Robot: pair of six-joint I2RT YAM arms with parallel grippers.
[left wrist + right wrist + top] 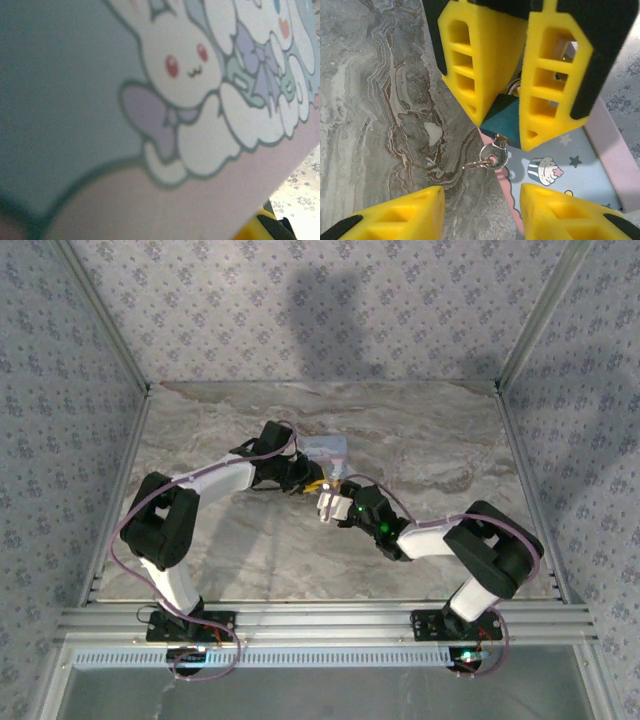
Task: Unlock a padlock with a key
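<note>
- The padlock is clamped between the 2 yellow fingers of the left gripper, which is closed on it. It is held over the edge of the pastel tin.
- The key is seen seated in the underside of the padlock. Its head hangs at 6 o'clock from the body, and a small ring trails toward 9 o'clock.
- The right gripper is open. Its 2 fingers stand apart at 7 and 5 o'clock of the key head, and nothing is touched by them.
- From overhead, the 2 grippers are seen nose to nose at mid table, with the tin at 12 o'clock of them.
- The step in hand is judged to be taking hold of the key head, with insertion done and the turn not yet made.
- The right gripper is next to be advanced toward 12 o'clock until the head lies between its pads. It is then to be closed on the flat of the head, not on the ring.
- A roll about the key's axis is then called for, with the padlock braced by the left gripper.
- Whether the lock is sprung cannot be told.
</note>
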